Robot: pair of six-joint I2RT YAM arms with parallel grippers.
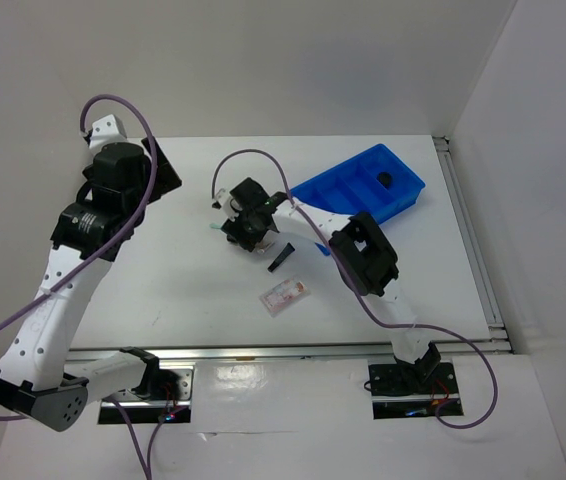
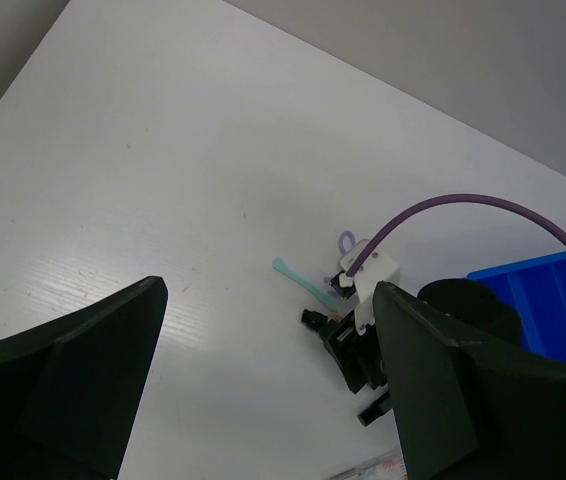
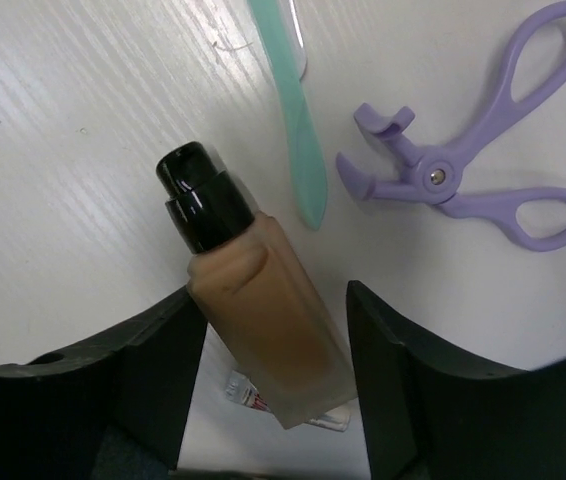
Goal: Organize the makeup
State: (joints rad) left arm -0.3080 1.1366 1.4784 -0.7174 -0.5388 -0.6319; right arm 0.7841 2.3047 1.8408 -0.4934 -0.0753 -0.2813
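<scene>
In the right wrist view my right gripper is open around a tan bottle with a black cap lying on the table. Its left finger touches the bottle and its right finger stands apart. A mint-green stick and a purple looped piece lie just beyond. From above, my right gripper is at mid-table. A slim black tube and a clear pinkish packet lie nearer. A round black pot sits in the blue bin. My left gripper is open and empty, held high at the far left.
The blue bin stands at the back right, against the right arm's forearm. A small clear tube lies under the bottle's base. A purple cable arches over the right wrist. A white wall rises along the table's right side.
</scene>
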